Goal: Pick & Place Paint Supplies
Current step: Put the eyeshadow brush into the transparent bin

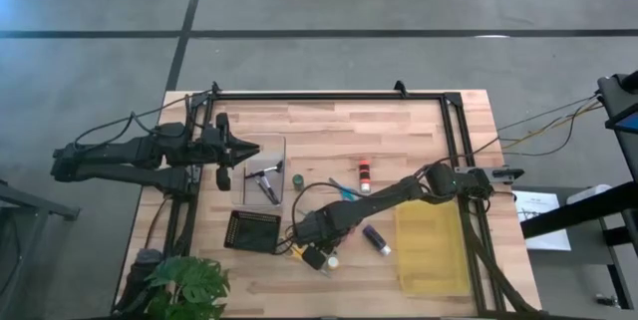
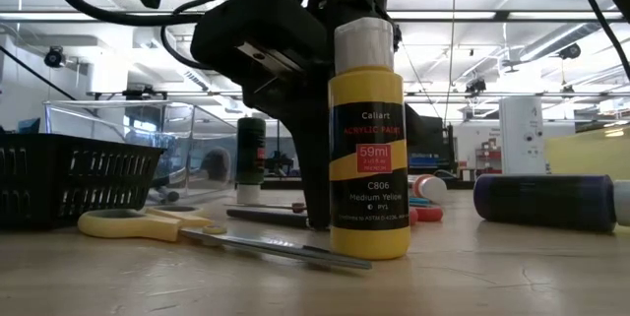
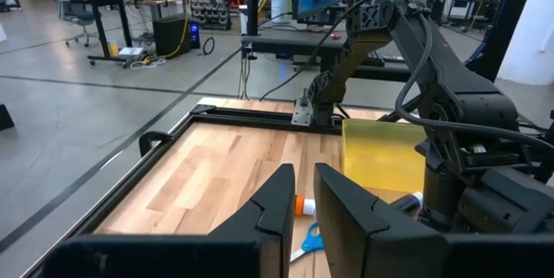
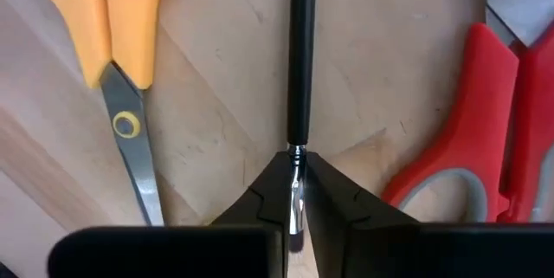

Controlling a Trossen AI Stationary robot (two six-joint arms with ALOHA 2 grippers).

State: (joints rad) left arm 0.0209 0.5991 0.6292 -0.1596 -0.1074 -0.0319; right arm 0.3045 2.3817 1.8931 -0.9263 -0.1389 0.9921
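Right gripper low over bench near front edge, fingers nearly closed on thin black brush at its metal ferrule; handle runs straight out ahead of fingertips, flat on wood. Yellow-handled scissors just beside brush on one side, red-handled scissors on other. Left gripper waits by clear tray near left edge, fingers slightly apart, empty.

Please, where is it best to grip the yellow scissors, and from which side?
Probably at the pivot of the yellow scissors, coming straight down from above: they lie flat on the table, and there the shape is narrow, between the wide handles and thin blades.
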